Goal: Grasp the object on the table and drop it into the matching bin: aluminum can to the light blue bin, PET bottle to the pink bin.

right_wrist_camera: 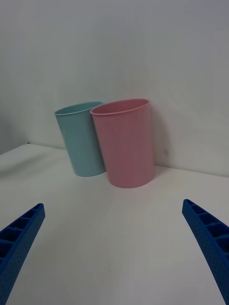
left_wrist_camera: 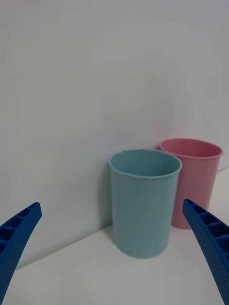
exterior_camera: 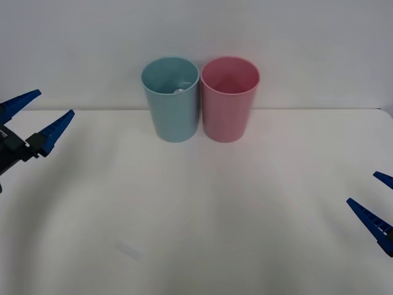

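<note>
Currently the left gripper [exterior_camera: 38, 121] hangs at the far left of the table [exterior_camera: 196, 233], its blue ribbed fingers spread apart and holding nothing. The right gripper [exterior_camera: 379, 203] sits low at the right edge, likewise spread wide and empty.

Both bins stand side by side at the back of the table, touching or nearly so. From the left gripper, the light blue bin [exterior_camera: 171, 98] is ahead and off to its inner side, the nearer of the two; the pink bin [exterior_camera: 229, 98] stands just beyond it. From the right gripper, the pink bin is nearer and the light blue bin lies behind it.

A small silver glint shows low inside the light blue bin in the front view. This is probably the top of the aluminum can [exterior_camera: 178, 91], though it is too small to confirm. No can stands on the open tabletop between the grippers.

Judged from this, the drop is done and the step in hand is withdrawal. To do it well, keep both grippers well apart from the bin rims, since light tapered bins would tip readily if nudged.

No brand, label or writing is legible on either bin or on the glint.
</note>
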Controlling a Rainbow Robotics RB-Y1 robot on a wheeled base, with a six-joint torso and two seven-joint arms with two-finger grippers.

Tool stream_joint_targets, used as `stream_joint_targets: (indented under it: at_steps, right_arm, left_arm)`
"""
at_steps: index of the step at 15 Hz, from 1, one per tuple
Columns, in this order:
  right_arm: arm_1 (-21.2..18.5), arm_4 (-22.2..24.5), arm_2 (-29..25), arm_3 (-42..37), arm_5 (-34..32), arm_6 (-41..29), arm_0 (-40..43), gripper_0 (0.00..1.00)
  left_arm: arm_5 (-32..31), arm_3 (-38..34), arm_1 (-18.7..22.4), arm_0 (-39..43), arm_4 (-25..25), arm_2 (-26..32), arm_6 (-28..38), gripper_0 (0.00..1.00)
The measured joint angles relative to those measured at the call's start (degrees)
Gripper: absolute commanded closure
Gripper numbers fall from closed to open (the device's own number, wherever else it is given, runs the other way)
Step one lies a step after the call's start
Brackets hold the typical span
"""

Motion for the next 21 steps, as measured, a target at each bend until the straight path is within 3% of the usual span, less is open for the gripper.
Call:
stream_joint_targets:
  at_steps: [5,13,21]
  right_arm:
    - [0.0,0.0,0.0,0.0,0.0,0.0,0.0,0.0]
    - [0.0,0.0,0.0,0.0,0.0,0.0,0.0,0.0]
    - [0.0,0.0,0.0,0.0,0.0,0.0,0.0,0.0]
  left_arm:
    - [-2.3,-2.3,3.0,9.1,2.4,3.4,-3.3,0.0]
    - [-3.5,-2.3,7.6,21.6,12.7,4.3,-5.8,0.0]
    - [-4.2,-2.3,7.8,24.7,13.9,3.9,-5.7,0.0]
